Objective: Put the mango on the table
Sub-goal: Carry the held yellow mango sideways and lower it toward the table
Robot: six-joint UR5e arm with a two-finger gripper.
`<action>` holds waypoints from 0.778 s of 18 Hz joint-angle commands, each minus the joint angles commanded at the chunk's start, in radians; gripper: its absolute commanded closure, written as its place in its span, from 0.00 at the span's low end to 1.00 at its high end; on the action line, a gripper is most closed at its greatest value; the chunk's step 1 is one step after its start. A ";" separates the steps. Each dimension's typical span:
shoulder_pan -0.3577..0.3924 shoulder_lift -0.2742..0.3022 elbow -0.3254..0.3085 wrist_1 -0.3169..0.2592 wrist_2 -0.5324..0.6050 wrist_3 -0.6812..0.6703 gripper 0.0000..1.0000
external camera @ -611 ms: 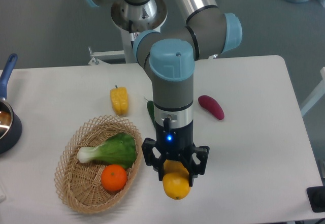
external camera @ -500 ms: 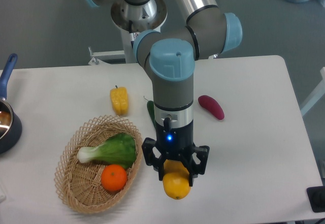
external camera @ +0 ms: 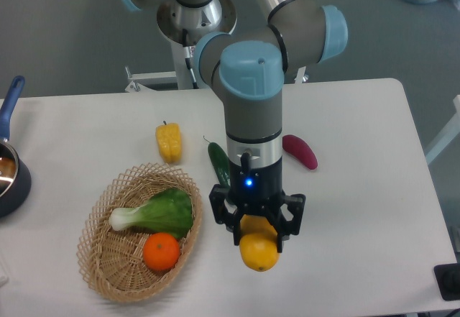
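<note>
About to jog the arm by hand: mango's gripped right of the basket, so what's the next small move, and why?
Probably carry the mango a little further right, still held. The gripper is shut on the mango over bare table, already outside the basket. The fruit is still well above the surface.

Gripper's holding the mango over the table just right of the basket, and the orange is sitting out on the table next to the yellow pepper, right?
Not quite. The orange lies inside the basket, beside the leafy green, as the camera view shows. The gripper does hold the mango over the table, right of the basket.
</note>
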 joint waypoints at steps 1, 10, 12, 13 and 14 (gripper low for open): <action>0.002 0.000 -0.002 -0.002 0.002 0.015 0.67; 0.017 0.028 -0.130 -0.060 0.109 0.431 0.67; 0.015 0.017 -0.141 -0.055 0.132 0.443 0.67; 0.018 0.002 -0.153 -0.051 0.147 0.448 0.67; 0.028 -0.012 -0.164 -0.045 0.167 0.469 0.67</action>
